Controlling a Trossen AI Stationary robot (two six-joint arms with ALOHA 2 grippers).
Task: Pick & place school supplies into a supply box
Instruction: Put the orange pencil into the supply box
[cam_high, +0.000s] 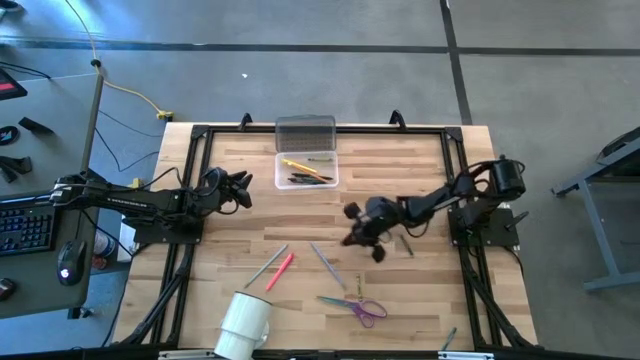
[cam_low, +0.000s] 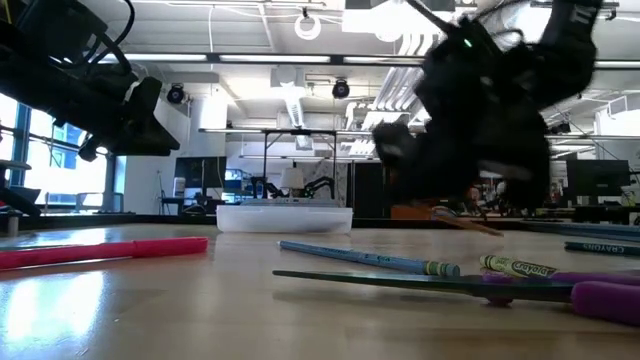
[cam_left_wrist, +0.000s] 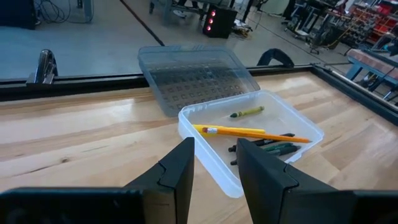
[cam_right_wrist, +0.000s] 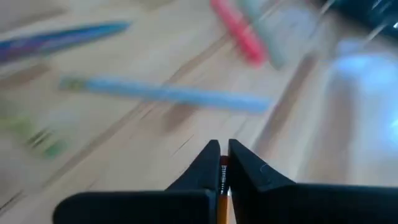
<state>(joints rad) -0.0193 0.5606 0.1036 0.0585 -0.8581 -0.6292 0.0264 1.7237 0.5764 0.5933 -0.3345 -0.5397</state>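
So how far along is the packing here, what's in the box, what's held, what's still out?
Done: the open supply box already holds a yellow pencil, a green crayon and some dark pens. In hand: the right pincer is shut on an orange pencil above the table. Left: the pink pen, blue pencil, scissors and others. The left pincer waits, open, near the box.

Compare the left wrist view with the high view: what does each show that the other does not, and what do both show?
Both views show a green crayon lying apart inside the supply box. Only the high view shows the scissors, white cup, pink pen and the right claw, shut. Both show the open box with its yellow pencil.
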